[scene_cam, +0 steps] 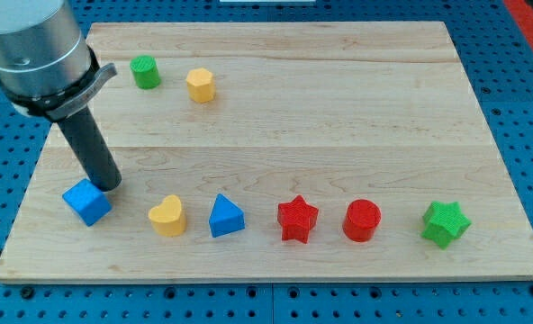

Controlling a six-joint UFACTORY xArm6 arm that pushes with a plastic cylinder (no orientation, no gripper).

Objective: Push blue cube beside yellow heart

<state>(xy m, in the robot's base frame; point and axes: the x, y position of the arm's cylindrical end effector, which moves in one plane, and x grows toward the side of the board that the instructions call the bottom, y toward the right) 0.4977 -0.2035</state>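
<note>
Camera view: my tip [107, 186], a bare rod clamping nothing, touched blue cube [87, 202] just below-left of it. Yellow heart [167, 216] lay near, rightward. Judged unfinished: gap remained.

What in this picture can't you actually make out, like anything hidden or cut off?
- My tip, camera view: it ends right at the blue cube's upper right edge; whether it touches is unclear.
- The arm: cut off by the view's top and left edges.
- Board beneath the rod: hidden by it.
- The yellow heart and blue triangular block: far sides face away.
</note>
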